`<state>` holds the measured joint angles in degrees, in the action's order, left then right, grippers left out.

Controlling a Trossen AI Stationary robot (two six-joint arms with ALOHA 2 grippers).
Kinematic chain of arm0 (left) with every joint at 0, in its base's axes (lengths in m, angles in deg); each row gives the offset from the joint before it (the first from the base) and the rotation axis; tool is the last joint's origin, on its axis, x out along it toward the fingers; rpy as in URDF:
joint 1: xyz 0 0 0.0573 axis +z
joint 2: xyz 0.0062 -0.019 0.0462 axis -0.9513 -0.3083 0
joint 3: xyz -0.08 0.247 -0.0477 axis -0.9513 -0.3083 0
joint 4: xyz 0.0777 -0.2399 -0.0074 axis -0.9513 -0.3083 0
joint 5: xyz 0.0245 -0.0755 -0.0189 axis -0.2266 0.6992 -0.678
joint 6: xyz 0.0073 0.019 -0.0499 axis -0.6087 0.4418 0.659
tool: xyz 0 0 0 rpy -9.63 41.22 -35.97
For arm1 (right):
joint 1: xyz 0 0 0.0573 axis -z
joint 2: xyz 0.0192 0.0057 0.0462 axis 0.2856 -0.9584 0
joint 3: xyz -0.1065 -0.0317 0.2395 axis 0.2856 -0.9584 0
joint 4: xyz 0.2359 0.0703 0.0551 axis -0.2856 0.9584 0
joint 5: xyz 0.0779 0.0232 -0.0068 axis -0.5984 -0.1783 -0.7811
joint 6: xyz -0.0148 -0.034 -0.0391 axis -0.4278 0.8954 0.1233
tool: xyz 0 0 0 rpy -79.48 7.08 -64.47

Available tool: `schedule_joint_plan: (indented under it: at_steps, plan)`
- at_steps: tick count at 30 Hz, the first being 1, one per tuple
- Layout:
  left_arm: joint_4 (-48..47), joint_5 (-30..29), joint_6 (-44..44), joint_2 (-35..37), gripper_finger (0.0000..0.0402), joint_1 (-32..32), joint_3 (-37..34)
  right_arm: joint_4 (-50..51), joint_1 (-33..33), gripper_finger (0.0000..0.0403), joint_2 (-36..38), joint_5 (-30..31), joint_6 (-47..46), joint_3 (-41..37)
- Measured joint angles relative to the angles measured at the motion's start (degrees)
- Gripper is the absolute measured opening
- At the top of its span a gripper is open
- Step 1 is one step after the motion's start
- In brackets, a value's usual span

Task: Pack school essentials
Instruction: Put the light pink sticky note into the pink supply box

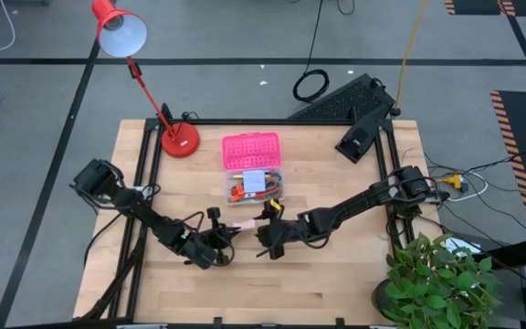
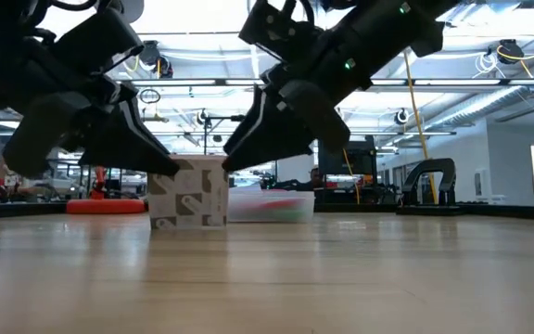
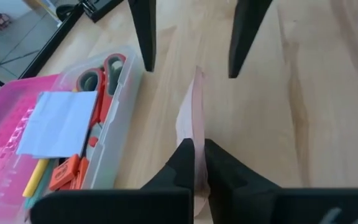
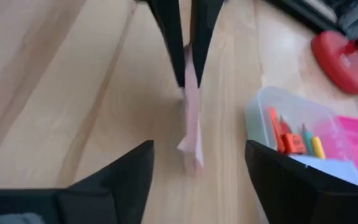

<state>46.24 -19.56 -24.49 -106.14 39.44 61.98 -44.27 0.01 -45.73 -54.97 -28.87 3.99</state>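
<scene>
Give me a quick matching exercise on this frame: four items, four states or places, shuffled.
Items:
1. left gripper
2. right gripper
3. pink note pad
4. red-handled scissors

States or places:
A. lying inside the clear box
B. open, fingers either side of the pad without touching it
C. standing on edge on the table, between the two grippers
D. shut on the pad's edge

Pairs: 1-D, 2-B, 3-C, 4-A
</scene>
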Motion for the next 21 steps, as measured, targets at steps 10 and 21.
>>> schedule_joint_plan:
  at_steps: [10, 21]
  plan:
    - [1.25, 0.52, 0.09, 1.29, 0.002, 0.51, 0.07, -8.42, 0.0, 0.0137, 0.0, -1.2, 3.31, -2.15]
    - [1.2, 1.42, 0.72, 1.29, 0.0019, 0.71, 0.07, -7.95, -0.08, 0.0054, 0.0, -1.12, 6.31, -2.17]
